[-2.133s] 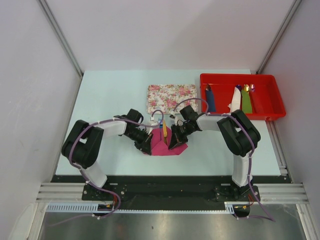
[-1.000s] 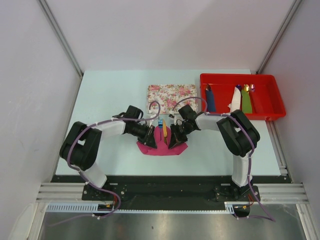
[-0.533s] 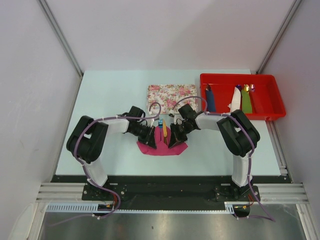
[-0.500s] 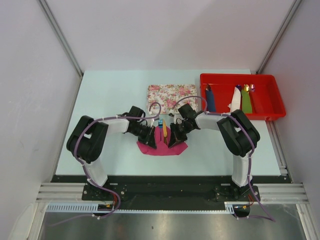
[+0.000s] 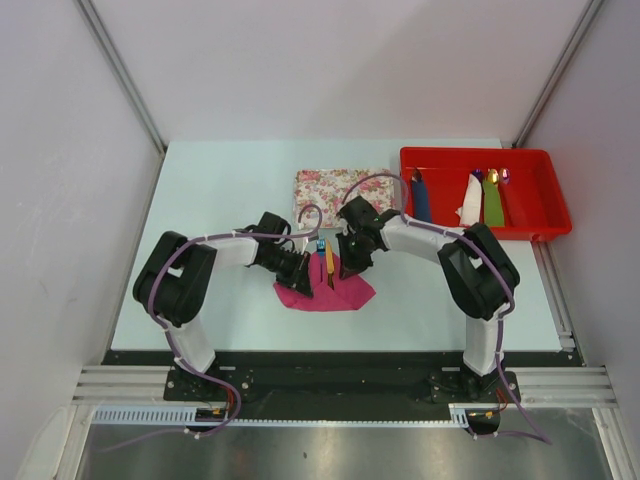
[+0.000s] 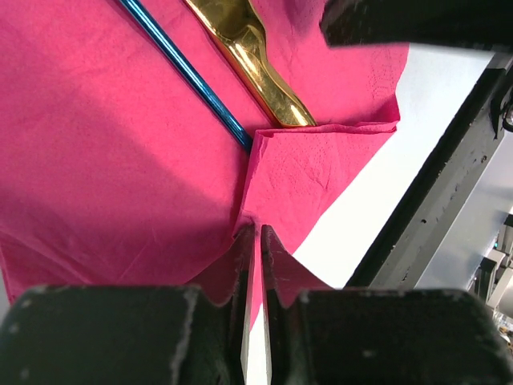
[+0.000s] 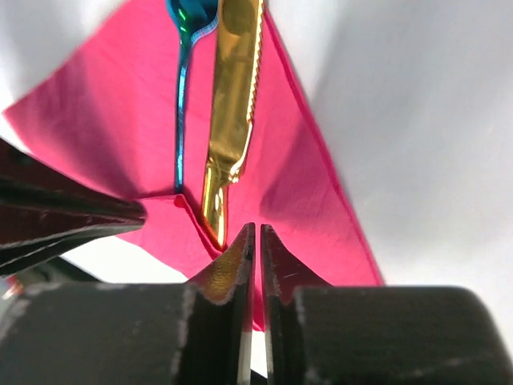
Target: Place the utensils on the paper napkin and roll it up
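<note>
Right end effector (image 7: 252,233) drew back, closed; left end effector (image 6: 252,233) pinches napkin (image 6: 120,160).

The top external view looks steeply down from above and behind the arm bases, which sit at the bottom of the frame. It is far enough off to take in the whole table (image 5: 220,200). Each wrist view sits very close over the paper napkin (image 6: 104,160), with its own fingers (image 6: 240,265) at the bottom edge. Both look along the gold knife (image 6: 248,56) and blue fork (image 6: 184,68) from their handle ends. All three views share these, small at the overhead frame's centre.
</note>
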Motion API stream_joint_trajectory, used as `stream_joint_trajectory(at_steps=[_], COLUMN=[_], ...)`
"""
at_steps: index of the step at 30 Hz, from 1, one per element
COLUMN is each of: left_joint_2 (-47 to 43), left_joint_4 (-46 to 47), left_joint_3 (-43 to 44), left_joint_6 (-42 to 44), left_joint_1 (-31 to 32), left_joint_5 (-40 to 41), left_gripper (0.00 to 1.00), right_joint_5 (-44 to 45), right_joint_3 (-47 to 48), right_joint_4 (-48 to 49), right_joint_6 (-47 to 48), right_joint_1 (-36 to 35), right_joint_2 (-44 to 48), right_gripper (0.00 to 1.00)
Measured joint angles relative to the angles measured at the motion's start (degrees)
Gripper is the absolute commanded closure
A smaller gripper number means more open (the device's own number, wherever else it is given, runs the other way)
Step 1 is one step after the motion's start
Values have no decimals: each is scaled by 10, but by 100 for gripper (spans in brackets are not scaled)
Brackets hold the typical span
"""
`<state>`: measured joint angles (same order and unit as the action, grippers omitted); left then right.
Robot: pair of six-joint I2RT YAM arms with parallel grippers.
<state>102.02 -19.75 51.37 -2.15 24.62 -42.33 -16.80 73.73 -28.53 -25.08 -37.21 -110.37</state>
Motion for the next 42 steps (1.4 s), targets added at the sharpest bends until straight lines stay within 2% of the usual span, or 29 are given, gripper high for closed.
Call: stream_joint_trajectory(at_steps=[4, 13, 28, 42], left_joint_2=[0, 0, 0, 0], left_joint_4=[0, 0, 1, 2], left_joint_3=[0, 0, 0, 0], left_joint_6=[-1, -6, -9, -10], left_joint_1=[0, 0, 0, 0], left_joint_5=[2, 3, 4, 5], left_gripper=[89, 90, 90, 91], right_joint_5=[60, 109, 113, 102], right_joint_3=[5, 17, 25, 20], right_joint_4=[-27, -55, -54, -37], right_joint_6=[-15, -37, -49, -62], right_joint_1=[-33, -51, -63, -65], right_joint_2=[1, 1, 1, -15], right_gripper=[86, 79, 67, 66])
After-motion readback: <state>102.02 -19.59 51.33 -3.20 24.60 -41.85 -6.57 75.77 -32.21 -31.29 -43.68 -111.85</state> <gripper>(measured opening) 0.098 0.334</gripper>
